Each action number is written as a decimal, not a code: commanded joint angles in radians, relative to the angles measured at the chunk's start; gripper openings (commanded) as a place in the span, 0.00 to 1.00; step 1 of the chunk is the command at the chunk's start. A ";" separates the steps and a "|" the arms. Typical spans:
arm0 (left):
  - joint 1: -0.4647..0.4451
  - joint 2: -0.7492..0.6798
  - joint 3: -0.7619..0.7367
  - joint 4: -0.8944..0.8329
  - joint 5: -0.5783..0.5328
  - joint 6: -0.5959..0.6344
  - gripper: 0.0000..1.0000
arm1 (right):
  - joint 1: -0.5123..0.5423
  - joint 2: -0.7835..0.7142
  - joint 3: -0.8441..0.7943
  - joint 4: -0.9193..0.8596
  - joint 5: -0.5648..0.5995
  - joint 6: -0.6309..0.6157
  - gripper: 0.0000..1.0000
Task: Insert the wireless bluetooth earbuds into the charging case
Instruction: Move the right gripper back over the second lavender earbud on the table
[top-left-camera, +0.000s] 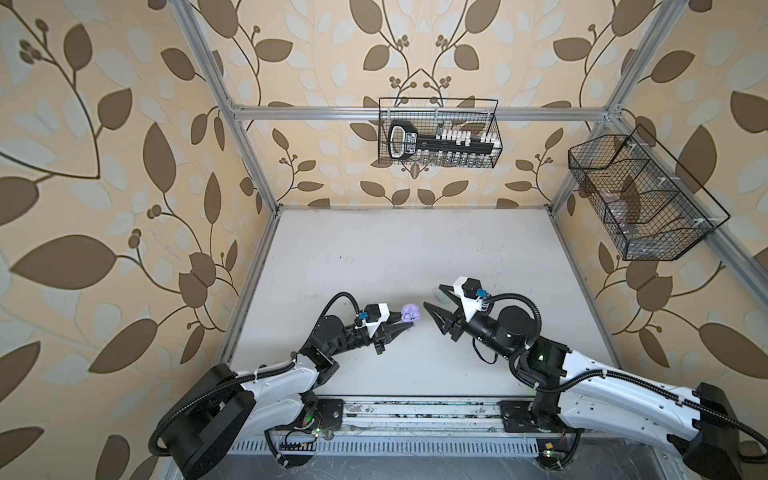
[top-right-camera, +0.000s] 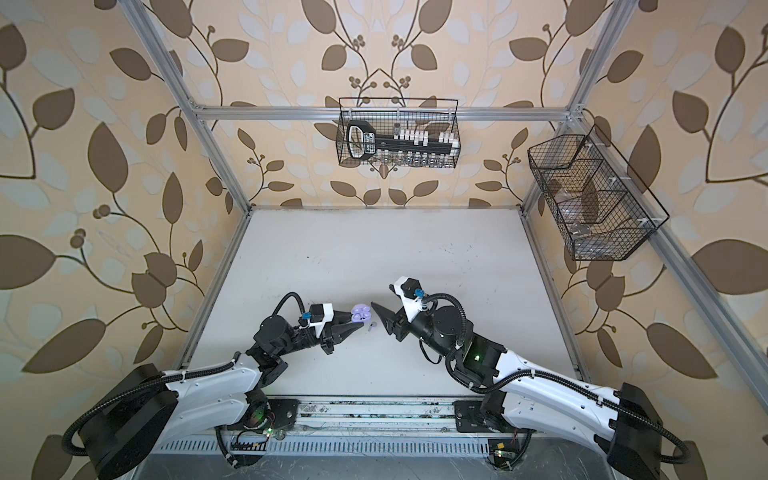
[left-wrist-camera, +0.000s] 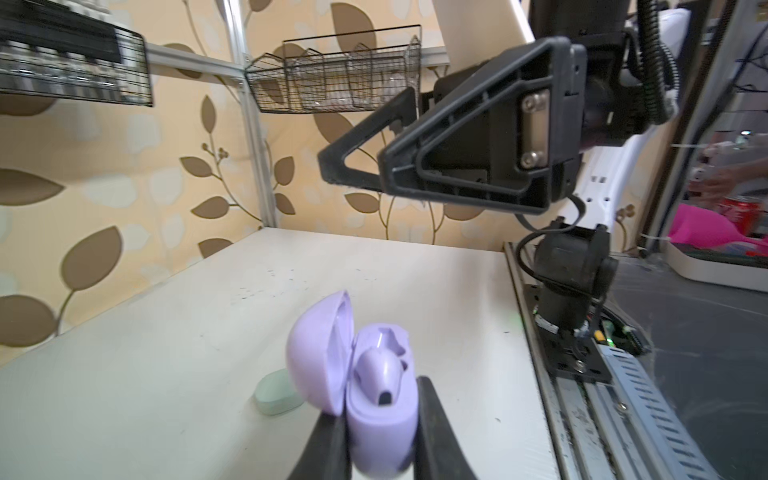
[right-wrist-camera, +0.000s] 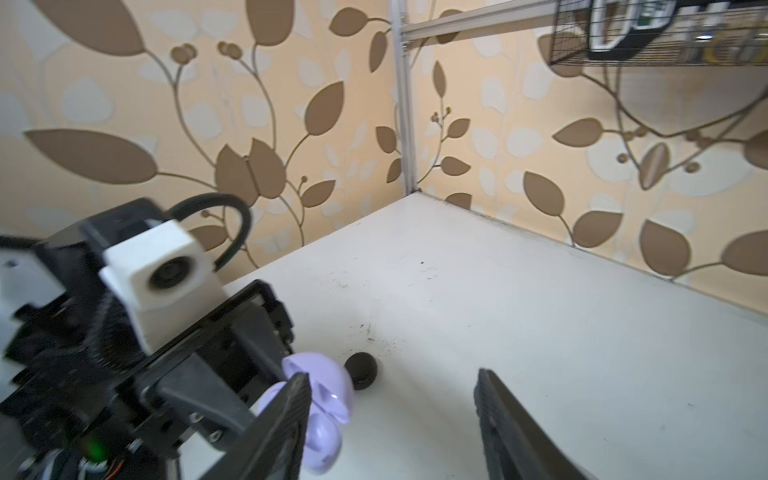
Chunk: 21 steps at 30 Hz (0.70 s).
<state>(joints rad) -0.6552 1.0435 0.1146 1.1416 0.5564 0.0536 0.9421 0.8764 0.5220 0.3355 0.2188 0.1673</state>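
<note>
Your left gripper (top-left-camera: 406, 327) is pinching the rounded lavender plastic charging case (left-wrist-camera: 380, 419) by its base. The lid is swung open, 1 lavender stemmed earbud (left-wrist-camera: 384, 374) sits in one socket, and the recess next to it shows bare. Your right gripper (top-left-camera: 432, 296) hangs just beside that case, its 2 fingers spread with nothing between them. A pale mint oval case (left-wrist-camera: 276, 395) and a small round black object (right-wrist-camera: 361, 370) lie near the lavender case on the white tabletop (top-left-camera: 374, 257).
</note>
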 joint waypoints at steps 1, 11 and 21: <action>-0.007 -0.052 -0.019 0.073 -0.164 0.022 0.00 | -0.086 0.019 0.003 -0.070 0.110 0.164 0.64; -0.007 -0.239 -0.053 -0.068 -0.325 0.055 0.00 | -0.194 0.340 0.144 -0.233 -0.032 0.313 0.63; -0.008 -0.317 -0.069 -0.142 -0.481 0.044 0.00 | -0.152 0.574 0.383 -0.615 0.063 0.489 0.77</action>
<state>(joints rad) -0.6552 0.7540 0.0479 0.9848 0.1291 0.0948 0.7685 1.4178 0.8154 -0.0944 0.2558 0.5507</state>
